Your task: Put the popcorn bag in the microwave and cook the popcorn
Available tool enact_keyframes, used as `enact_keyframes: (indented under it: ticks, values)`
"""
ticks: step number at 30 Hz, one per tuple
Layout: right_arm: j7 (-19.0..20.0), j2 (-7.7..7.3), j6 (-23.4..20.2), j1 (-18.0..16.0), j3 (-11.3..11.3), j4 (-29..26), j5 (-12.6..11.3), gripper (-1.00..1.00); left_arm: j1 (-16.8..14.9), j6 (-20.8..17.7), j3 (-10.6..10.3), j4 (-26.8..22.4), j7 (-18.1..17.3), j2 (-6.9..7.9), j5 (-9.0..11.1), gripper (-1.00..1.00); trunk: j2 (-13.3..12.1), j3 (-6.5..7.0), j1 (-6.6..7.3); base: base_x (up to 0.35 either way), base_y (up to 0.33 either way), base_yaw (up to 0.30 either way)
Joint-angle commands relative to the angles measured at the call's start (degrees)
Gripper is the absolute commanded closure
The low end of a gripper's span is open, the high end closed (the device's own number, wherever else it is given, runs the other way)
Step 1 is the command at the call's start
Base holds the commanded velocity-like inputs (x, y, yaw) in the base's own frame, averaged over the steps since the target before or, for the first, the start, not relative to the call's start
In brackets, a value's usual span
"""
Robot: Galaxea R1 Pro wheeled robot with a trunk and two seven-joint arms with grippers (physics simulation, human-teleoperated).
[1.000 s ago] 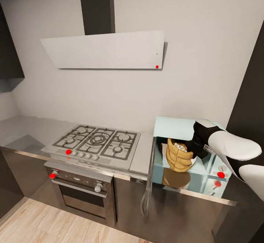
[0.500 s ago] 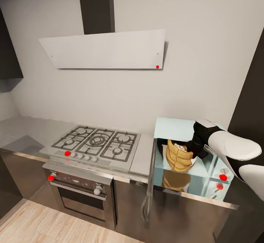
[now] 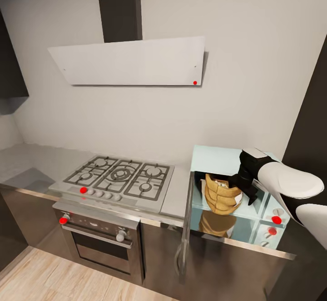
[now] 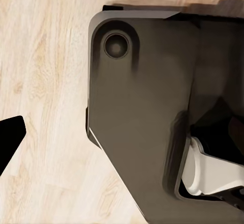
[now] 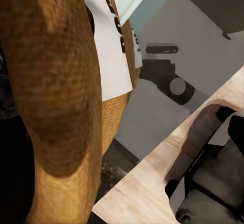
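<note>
The pale blue microwave (image 3: 213, 158) stands on the countertop (image 3: 179, 196) at the right, its door (image 3: 184, 233) swung open toward me. The tan popcorn bag (image 3: 221, 197) stands upright inside the microwave's opening, on the cavity floor, which mirrors it. Pale popcorn (image 3: 222, 183) shows at the bag's mouth. My right gripper (image 3: 237, 186) is open at the bag's right side. In the right wrist view the popcorn bag (image 5: 56, 107) is very close, with its white label (image 5: 114, 56). In the left wrist view a dark fingertip (image 4: 10, 137) of the left gripper hangs over the wooden floor.
A steel gas hob (image 3: 120, 176) with grey grates lies left of the microwave, over a dark oven (image 3: 102, 242). A white extractor hood (image 3: 129, 62) hangs on the wall above. The robot's dark base (image 4: 147, 122) sits under the left gripper. A dark tall cabinet (image 3: 313, 123) borders the right.
The head camera shifted slightly a second ago. My right gripper has opened and let go of the popcorn bag in the microwave's opening.
</note>
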State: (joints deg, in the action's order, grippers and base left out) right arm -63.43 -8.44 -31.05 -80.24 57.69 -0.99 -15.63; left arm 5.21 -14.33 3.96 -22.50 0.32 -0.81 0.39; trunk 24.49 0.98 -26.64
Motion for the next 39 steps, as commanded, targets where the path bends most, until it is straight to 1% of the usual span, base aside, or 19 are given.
enact_keyframes:
  ticks: [1,10,15,17,39]
  values:
    - [-0.2,0.0,-0.5,0.0,-0.5,-0.1,-0.6,-1.0,0.1,-0.4,0.4,-0.2,0.0,-0.07,0.1,-1.0,0.0,-0.01,-0.02,0.0,0.0,0.0]
    - [0.1,0.0,-0.8,0.0,-0.5,-0.1,-0.5,-1.0,0.1,-0.4,0.3,-0.2,0.0,-0.07,0.1,-1.0,0.0,-0.01,-0.02,0.0,0.0,0.0]
    - [0.1,0.0,-3.4,0.0,-0.8,-0.1,-0.4,-1.0,0.1,-0.4,0.3,-0.2,0.0,-0.07,0.1,-1.0,0.0,0.0,-0.02,0.0,0.0,0.0]
    - [0.1,0.0,-3.7,0.0,-0.8,-0.1,-0.4,-1.0,0.1,-0.4,0.3,-0.2,0.0,-0.07,0.1,-1.0,0.0,0.09,-0.02,0.0,0.0,0.0]
    - [0.1,0.0,-4.0,0.0,-0.8,-0.1,-0.4,-1.0,0.1,-0.4,0.3,-0.2,0.0,-0.07,0.1,-1.0,0.0,2.14,-0.02,0.0,0.0,0.0]
